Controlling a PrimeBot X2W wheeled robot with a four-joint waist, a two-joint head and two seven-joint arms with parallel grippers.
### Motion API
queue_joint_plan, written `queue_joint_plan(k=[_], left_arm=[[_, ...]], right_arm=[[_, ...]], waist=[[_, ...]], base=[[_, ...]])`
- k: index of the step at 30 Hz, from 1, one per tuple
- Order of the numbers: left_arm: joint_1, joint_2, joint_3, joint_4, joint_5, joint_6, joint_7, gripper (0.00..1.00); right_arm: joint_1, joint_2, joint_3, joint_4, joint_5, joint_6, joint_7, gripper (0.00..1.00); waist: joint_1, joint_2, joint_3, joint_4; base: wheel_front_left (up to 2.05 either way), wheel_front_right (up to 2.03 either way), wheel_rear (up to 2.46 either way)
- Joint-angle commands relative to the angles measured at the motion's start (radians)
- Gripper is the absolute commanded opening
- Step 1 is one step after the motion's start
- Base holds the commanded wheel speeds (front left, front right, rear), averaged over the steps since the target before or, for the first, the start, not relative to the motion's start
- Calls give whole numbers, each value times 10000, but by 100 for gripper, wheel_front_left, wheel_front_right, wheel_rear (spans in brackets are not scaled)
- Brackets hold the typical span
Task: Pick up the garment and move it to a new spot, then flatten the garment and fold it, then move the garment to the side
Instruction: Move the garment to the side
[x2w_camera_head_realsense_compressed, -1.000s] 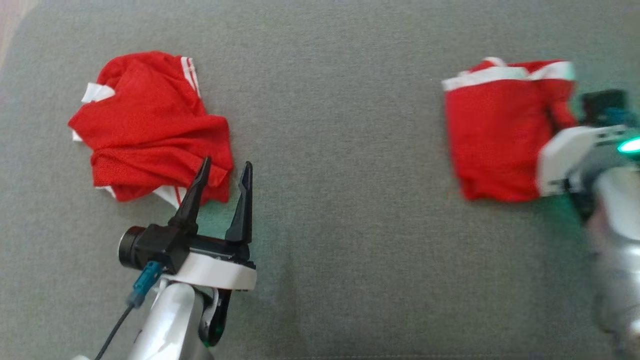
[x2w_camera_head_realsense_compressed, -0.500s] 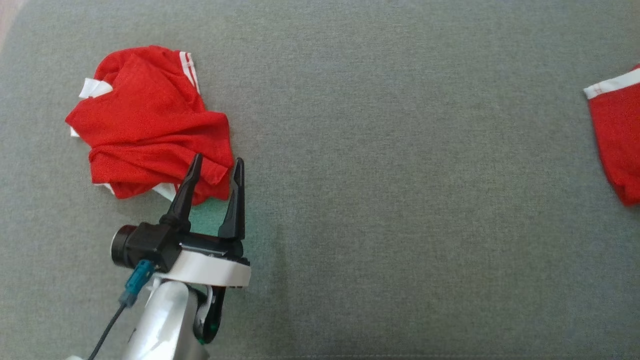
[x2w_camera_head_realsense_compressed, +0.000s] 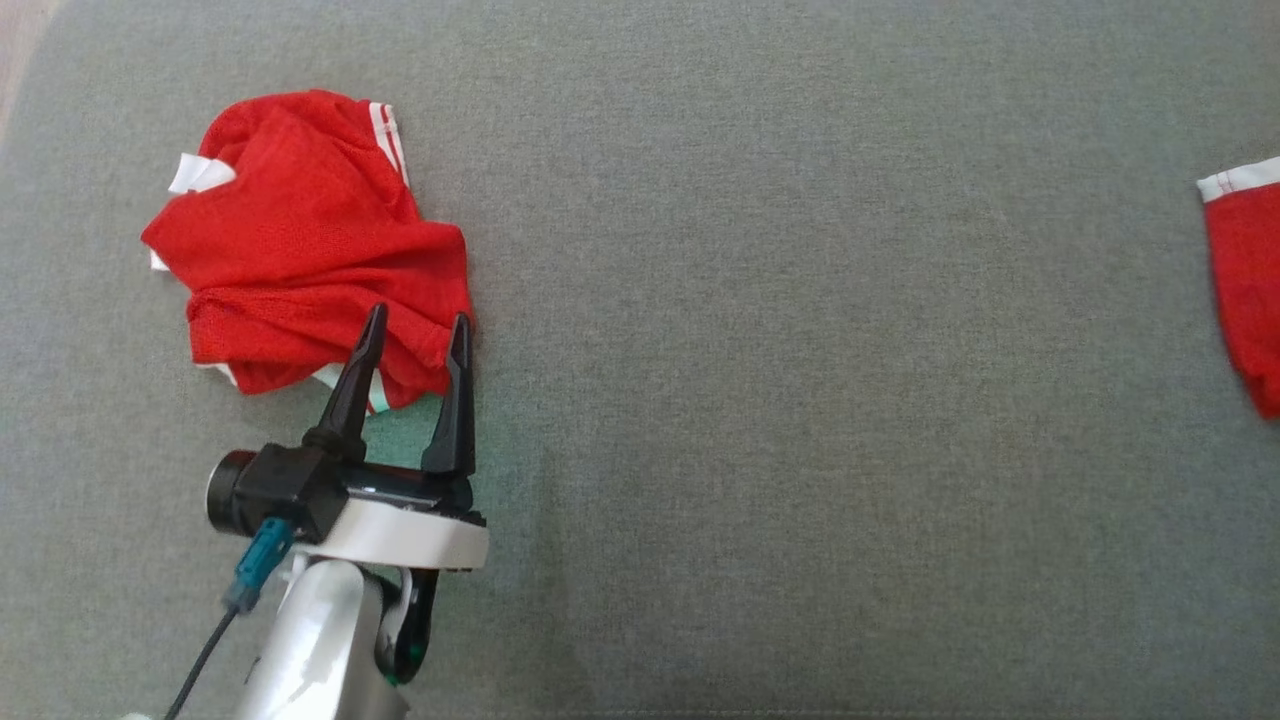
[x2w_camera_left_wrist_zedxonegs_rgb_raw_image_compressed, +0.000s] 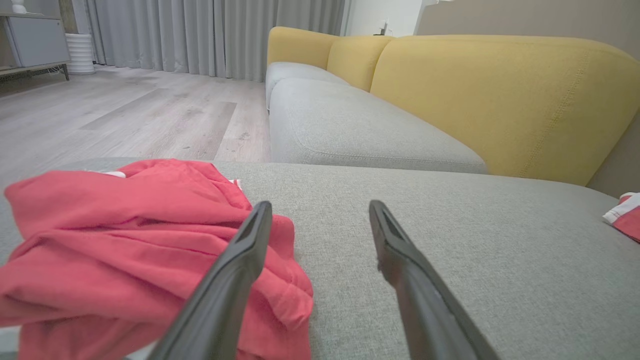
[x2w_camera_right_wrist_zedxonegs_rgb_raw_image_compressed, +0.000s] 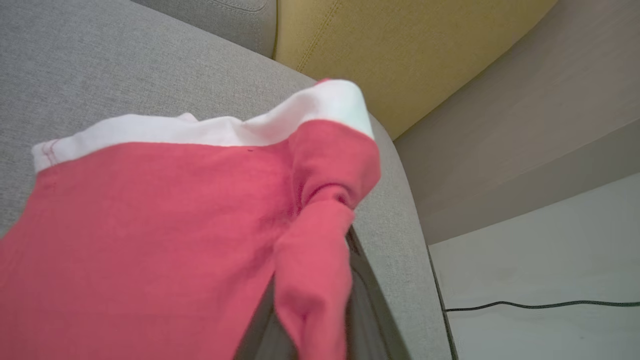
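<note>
A folded red garment (x2w_camera_head_realsense_compressed: 1245, 280) with a white band lies at the far right of the grey seat (x2w_camera_head_realsense_compressed: 760, 400); its corner peeks in at the left wrist view's edge (x2w_camera_left_wrist_zedxonegs_rgb_raw_image_compressed: 625, 215). My right gripper (x2w_camera_right_wrist_zedxonegs_rgb_raw_image_compressed: 320, 310) is shut on a fold of this folded red garment (x2w_camera_right_wrist_zedxonegs_rgb_raw_image_compressed: 150, 225), and the cloth drapes over its fingers. A second, crumpled red garment (x2w_camera_head_realsense_compressed: 300, 250) sits at the left. My left gripper (x2w_camera_head_realsense_compressed: 415, 335) stands open with its tips over that heap's near right edge. In the left wrist view the crumpled garment (x2w_camera_left_wrist_zedxonegs_rgb_raw_image_compressed: 125, 240) lies beside and under the left finger of the open left gripper (x2w_camera_left_wrist_zedxonegs_rgb_raw_image_compressed: 320, 210).
The yellow backrest (x2w_camera_left_wrist_zedxonegs_rgb_raw_image_compressed: 500, 100) runs behind the grey seat, with a further grey cushion (x2w_camera_left_wrist_zedxonegs_rgb_raw_image_compressed: 350, 125) beyond. The seat's rounded right edge (x2w_camera_right_wrist_zedxonegs_rgb_raw_image_compressed: 395, 210) drops to a pale floor with a black cable (x2w_camera_right_wrist_zedxonegs_rgb_raw_image_compressed: 525, 304). Wooden floor (x2w_camera_left_wrist_zedxonegs_rgb_raw_image_compressed: 125, 115) lies to the left.
The folded garment has slid right to the head view's edge, and the right arm has left that view. My left gripper has shifted slightly left over the crumpled heap's near right edge, still open.
</note>
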Motion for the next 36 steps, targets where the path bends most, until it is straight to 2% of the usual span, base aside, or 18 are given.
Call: queue_joint_plan(k=[1, 2, 7, 10, 14, 20, 24, 27, 31, 36], left_arm=[[-273, 41, 336, -292, 81, -32, -51, 100], [-273, 41, 342, -288, 85, -36, -51, 100], [-212, 41, 361, -242, 86, -47, -51, 100], [-122, 41, 408, -249, 99, -41, -51, 100], [68, 41, 493, -342, 148, -24, -51, 100], [464, 41, 605, -490, 225, 11, -51, 100], [814, 41, 630, -508, 250, 56, -51, 100], [1063, 41, 590, -517, 247, 90, -51, 100], [1451, 41, 491, -521, 66, 149, -51, 100], [1760, 41, 360, -513, -174, 211, -51, 100]], right_arm=[[-191, -195, 22, -203, -4, -30, -113, 19], [-229, -120, -67, -158, 62, -30, -82, 98], [-346, 166, -349, -353, 24, -30, -376, 100], [-365, 565, -407, -644, 19, -30, -732, 100], [-357, 1395, -218, -1194, 241, -30, -1345, 100], [21, 3103, 322, -2529, 1414, -30, -2141, 100], [841, 4318, 608, -3755, 2221, -30, -2329, 100], [1789, 4871, 1031, -4560, 2680, -30, -2417, 100], [3261, 5235, 1473, -5392, 3155, -30, -2663, 100], [4876, 5310, 1925, -6134, 3945, -30, -3001, 100]], waist=[[0, 0, -10, -6], [0, 0, -21, -14], [0, 0, -199, -70], [0, 0, -472, -138], [0, 0, -964, -271], [0, 0, -1864, -500], [0, 0, -2423, -642], [0, 0, -2718, -694], [0, 0, -2995, -717], [0, 0, -3062, -673]], base=[[0, 0, 0], [0, 0, 0], [0, 0, 0], [0, 0, 0], [0, 0, 0], [0, 0, 0], [0, 0, 0], [0, 0, 0], [0, 0, 0], [0, 0, 0]])
